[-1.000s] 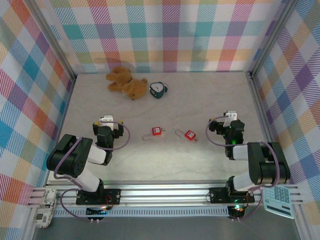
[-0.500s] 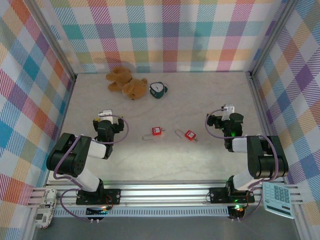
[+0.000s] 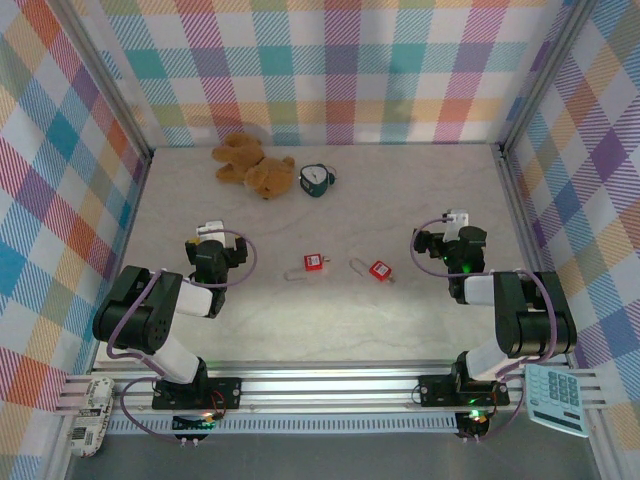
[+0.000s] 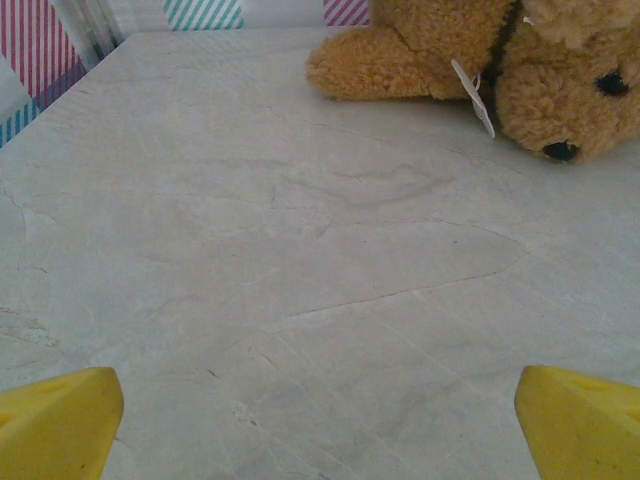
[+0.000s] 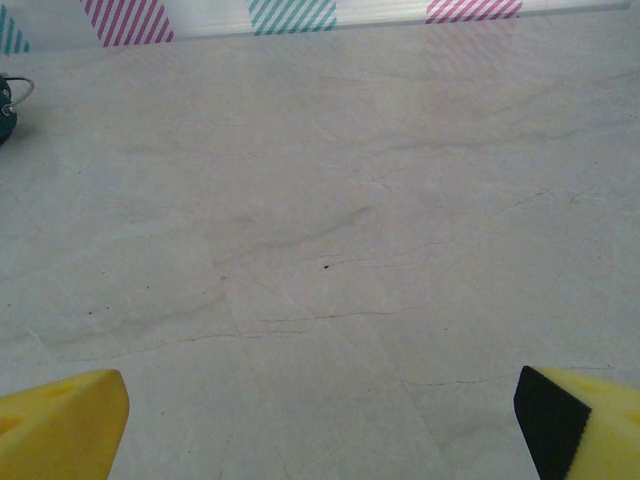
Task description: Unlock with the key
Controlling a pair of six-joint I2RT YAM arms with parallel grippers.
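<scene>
Key (image 3: 392, 279), as far as I can tell, is the pale sliver at the near-right end of the right red padlock (image 3: 380, 269), in the middle of the table (image 3: 420, 190); it is too small to be sure. I judge it light, stiff, thin and slippery, best pinched across its rounded head. The left red padlock (image 3: 316, 263) lies near. Left claw (image 4: 320, 425) and right claw (image 5: 320, 420) are both spread wide and empty, well apart from the locks. Teddy bear (image 3: 250, 168) and alarm clock (image 3: 317, 180) sit far back, blocking nothing.
</scene>
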